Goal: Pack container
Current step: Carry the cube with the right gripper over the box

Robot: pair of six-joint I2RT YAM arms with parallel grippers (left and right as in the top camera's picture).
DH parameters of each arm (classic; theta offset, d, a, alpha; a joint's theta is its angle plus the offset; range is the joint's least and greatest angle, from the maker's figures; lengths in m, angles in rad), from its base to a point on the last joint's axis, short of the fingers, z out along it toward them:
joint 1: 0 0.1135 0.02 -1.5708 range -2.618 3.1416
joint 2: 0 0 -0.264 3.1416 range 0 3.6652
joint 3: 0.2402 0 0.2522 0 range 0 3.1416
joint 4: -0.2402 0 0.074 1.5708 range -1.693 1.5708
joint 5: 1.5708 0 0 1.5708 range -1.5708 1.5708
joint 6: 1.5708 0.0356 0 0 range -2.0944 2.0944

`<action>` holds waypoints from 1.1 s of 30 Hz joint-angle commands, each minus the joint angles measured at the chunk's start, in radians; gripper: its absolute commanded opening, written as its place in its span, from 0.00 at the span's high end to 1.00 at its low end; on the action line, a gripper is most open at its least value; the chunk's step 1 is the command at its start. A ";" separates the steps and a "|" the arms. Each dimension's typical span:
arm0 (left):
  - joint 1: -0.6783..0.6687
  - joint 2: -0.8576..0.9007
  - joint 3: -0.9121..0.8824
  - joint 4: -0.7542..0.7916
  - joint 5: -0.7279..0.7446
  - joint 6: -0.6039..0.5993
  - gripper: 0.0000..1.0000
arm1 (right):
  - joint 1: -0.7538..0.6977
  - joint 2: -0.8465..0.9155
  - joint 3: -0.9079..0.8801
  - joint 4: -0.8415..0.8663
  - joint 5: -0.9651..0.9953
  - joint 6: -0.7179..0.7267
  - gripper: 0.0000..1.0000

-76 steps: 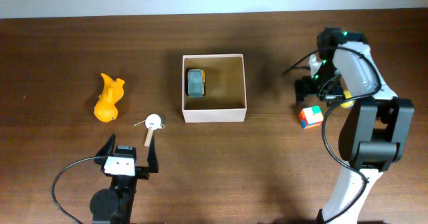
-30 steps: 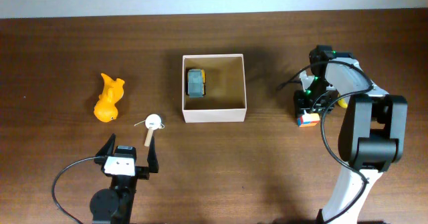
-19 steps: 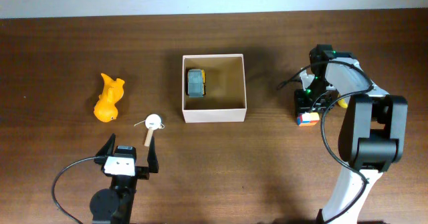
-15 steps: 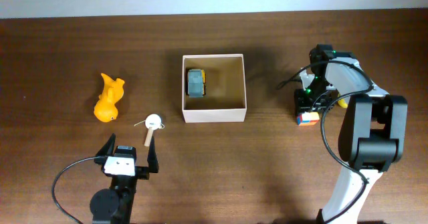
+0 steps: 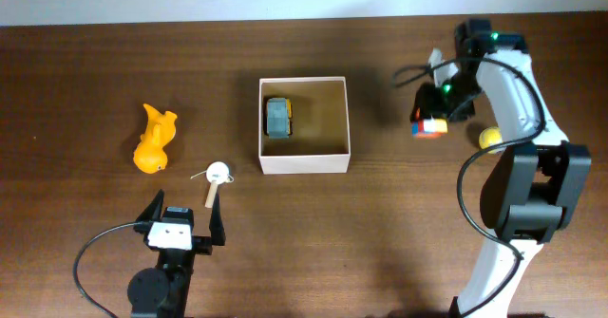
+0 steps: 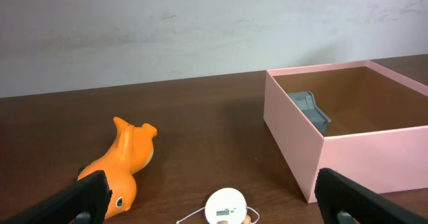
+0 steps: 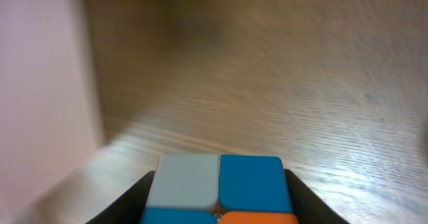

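One cube point(image 5: 429, 125) pinched in the right hand point(image 5: 430, 117), right of the container point(image 5: 304, 163). Container sits mid-scene on the worktop point(image 5: 380, 223), grey car point(image 5: 278, 118) inside at its left. Left hand point(image 5: 185, 214) spread wide, empty, near edge. Risks: a low carry clips the container's right wall and knocks the cube loose; a shallow grip lets it slip.

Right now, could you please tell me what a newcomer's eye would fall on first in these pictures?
A white box sits mid-table with a grey toy car inside. To its right, the jaws of the right arm clamp a colourful cube; to its left lies a bright orange toy animal.
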State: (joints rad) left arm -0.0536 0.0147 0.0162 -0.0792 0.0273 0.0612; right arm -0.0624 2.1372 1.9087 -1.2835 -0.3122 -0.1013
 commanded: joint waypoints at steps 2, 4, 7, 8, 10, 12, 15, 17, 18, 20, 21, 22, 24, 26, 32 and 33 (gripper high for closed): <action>0.004 -0.009 -0.008 0.000 0.011 0.016 0.01 | 0.043 -0.001 0.148 -0.030 -0.251 -0.031 0.52; 0.004 -0.009 -0.008 0.000 0.011 0.016 0.01 | 0.072 -0.001 0.193 -0.033 -0.325 -0.034 0.52; 0.004 -0.009 -0.008 0.000 0.011 0.016 0.01 | 0.139 -0.001 0.237 -0.018 -0.406 -0.052 0.52; 0.004 -0.009 -0.008 0.000 0.011 0.016 0.01 | 0.166 -0.001 0.242 -0.006 -0.411 -0.051 0.52; 0.004 -0.009 -0.008 0.000 0.011 0.016 0.01 | 0.219 -0.001 0.243 0.023 -0.408 -0.051 0.52; 0.004 -0.009 -0.008 0.000 0.011 0.016 0.01 | 0.274 0.000 0.242 0.059 -0.361 -0.016 0.52; 0.004 -0.009 -0.008 0.000 0.011 0.016 0.01 | 0.351 0.001 0.242 0.112 -0.207 0.056 0.52; 0.004 -0.009 -0.008 0.000 0.011 0.016 0.01 | 0.403 0.003 0.242 0.143 -0.086 0.108 0.52; 0.004 -0.009 -0.008 0.000 0.011 0.016 0.01 | 0.421 0.004 0.242 0.152 -0.047 0.121 0.52; 0.004 -0.009 -0.008 0.000 0.011 0.016 0.01 | 0.469 0.011 0.242 0.176 0.055 0.153 0.52; 0.004 -0.009 -0.008 0.000 0.011 0.016 0.01 | 0.483 0.015 0.242 0.182 0.090 0.167 0.52; 0.004 -0.009 -0.008 0.000 0.011 0.016 0.01 | 0.502 0.021 0.241 0.192 0.142 0.183 0.52; 0.004 -0.009 -0.008 0.000 0.011 0.016 0.01 | 0.533 0.035 0.241 0.207 0.244 0.220 0.52; 0.004 -0.009 -0.008 0.000 0.011 0.016 0.01 | 0.559 0.058 0.241 0.222 0.342 0.256 0.52; 0.004 -0.009 -0.008 0.000 0.011 0.016 0.01 | 0.586 0.117 0.241 0.230 0.502 0.321 0.52; 0.004 -0.009 -0.008 0.000 0.011 0.016 0.01 | 0.586 0.129 0.241 0.230 0.513 0.324 0.52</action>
State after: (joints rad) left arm -0.0536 0.0147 0.0162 -0.0788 0.0273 0.0612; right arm 0.5179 2.2307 2.1296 -1.0595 0.0570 0.1680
